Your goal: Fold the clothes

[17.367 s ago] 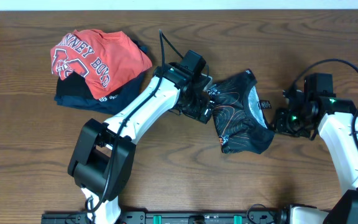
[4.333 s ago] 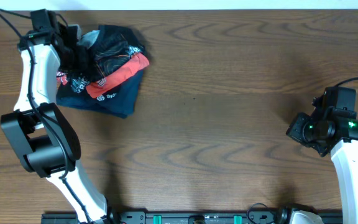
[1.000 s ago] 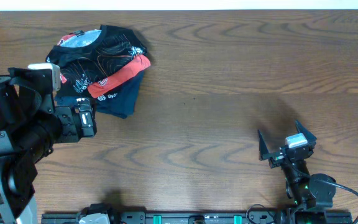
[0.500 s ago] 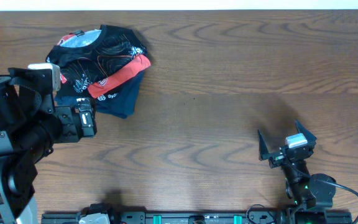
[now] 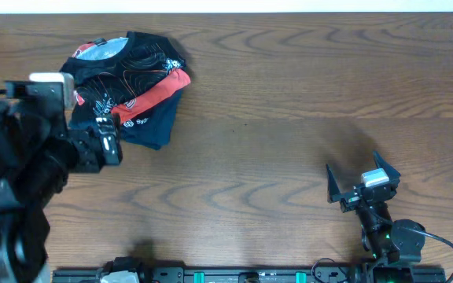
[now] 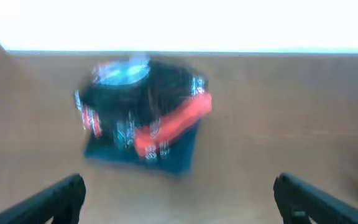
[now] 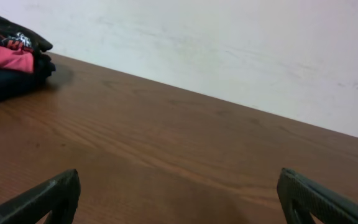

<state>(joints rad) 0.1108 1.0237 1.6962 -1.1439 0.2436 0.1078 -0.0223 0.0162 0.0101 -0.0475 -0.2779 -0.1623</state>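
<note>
The left arm (image 5: 14, 181) rises close under the overhead camera. Its dark bulk fills the left side of that view and overlaps the near left edge of the pile beneath the jersey. The left pincer (image 6: 179, 202) is spread wide. In the left wrist view its two dark fingertips (image 6: 61, 194) sit in the bottom corners, apart from the jersey, with bare worktop (image 6: 272, 124) between them. That view is blurred, so fine detail of the cloth cannot be read there.

The jersey (image 5: 128, 67) lies as a compact, bunched bundle at the far left of the worktop (image 5: 305, 94), close to the far edge. Its black cloth shows thin wavy lines and some white lettering. It rests on top of a red shirt (image 5: 154, 92), of which a strip shows along the jersey's near right side. Under both lies a navy garment (image 5: 152, 126), sticking out toward the near side of the jersey. The left wrist view shows the same stack: jersey (image 6: 154, 84) on top, red shirt (image 6: 179, 118) below it, navy garment (image 6: 169, 155) at the bottom.

The right pincer (image 5: 359, 179) is well to the right of the jersey, close to the near edge of the worktop. It is also spread wide, its fingertips (image 7: 48, 198) sitting in the bottom corners of the right wrist view. That camera looks low across the wood toward a pale wall (image 7: 229, 43). The jersey (image 7: 8, 30) shows only at the left edge of its view, with the red shirt (image 7: 5, 57) and navy garment (image 7: 2, 82) under it.
</note>
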